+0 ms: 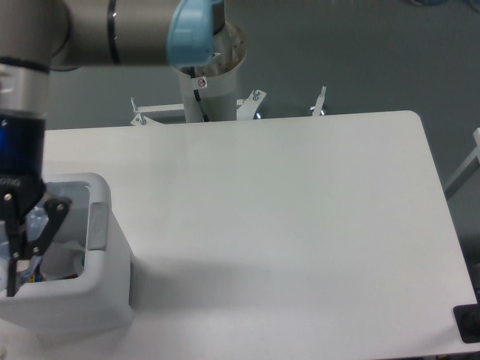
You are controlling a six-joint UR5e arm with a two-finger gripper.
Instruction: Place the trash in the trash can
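A: Although the bin's inside was mostly hidden, what could you make out of the trash (pixel 37 225)?

B: Something clear and glinting sat between the pincer's (pixel 30 244) fingers, above the trash can (pixel 97 300). I took it for the plastic bottle, though blur kept me from being sure. A pale patch lay lower in the bin, possibly the paper wad; I couldn't tell.

A: And the pincer itself?

B: Its dark fingers stood at a narrow-to-middling spread, still above the rim. Whether they gripped the clear thing or had let go, I couldn't tell.

A: So how far along did it seem?

B: Near the end, by my judgement. No trash lay anywhere on the bench (pixel 285 225), so what remained was probably only releasing and moving the arm (pixel 22 142) away.

A: Materials?

B: The can was boxy white plastic, smooth, with rounded corners, a thick rim and a grey strip along its right rim. The bench was matte white with a rounded corner, and the arm was grey metal with a blue cap.
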